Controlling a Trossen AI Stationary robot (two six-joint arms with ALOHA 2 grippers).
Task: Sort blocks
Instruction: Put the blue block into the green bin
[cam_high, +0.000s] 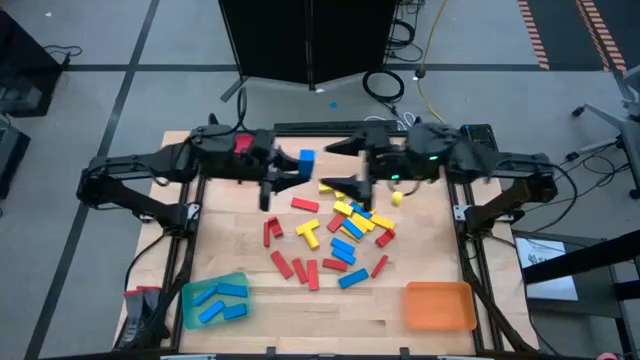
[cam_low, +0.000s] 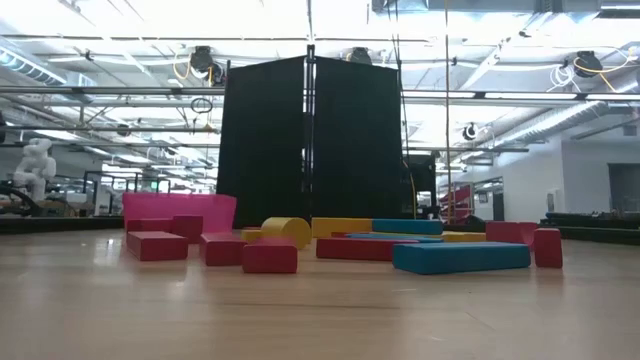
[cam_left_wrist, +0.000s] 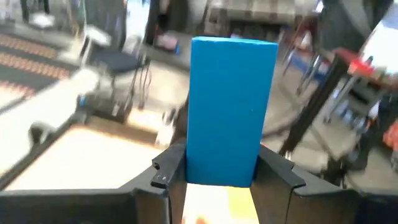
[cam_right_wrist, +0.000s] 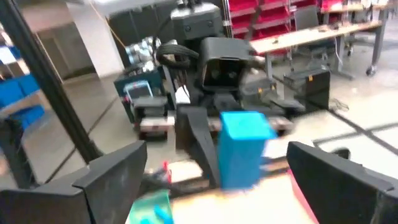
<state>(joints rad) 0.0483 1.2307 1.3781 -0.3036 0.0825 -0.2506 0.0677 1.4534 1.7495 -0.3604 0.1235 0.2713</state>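
Note:
My left gripper (cam_high: 292, 168) hangs high over the table's far middle, shut on a blue block (cam_high: 306, 158) that fills the left wrist view (cam_left_wrist: 231, 109). My right gripper (cam_high: 338, 167) faces it from the right. It is open wide, its fingers standing on either side of the block (cam_right_wrist: 244, 148) without touching it. Loose red, blue and yellow blocks (cam_high: 340, 235) lie flat on the wooden table below and show in the low view (cam_low: 460, 256). My left gripper pinches the blue block by its lower end (cam_left_wrist: 221, 169) between its two fingers. The fingers come level from the table's left. The block stands upright out of the fingers, lifted clear of the table.
A green tray (cam_high: 190, 308) holding blue blocks sits at the near left and an orange tray (cam_high: 438, 305) at the near right. A pink-red tray (cam_low: 180, 210) stands at the far left, partly under the left arm. A yellow cylinder (cam_low: 288, 232) lies among the blocks.

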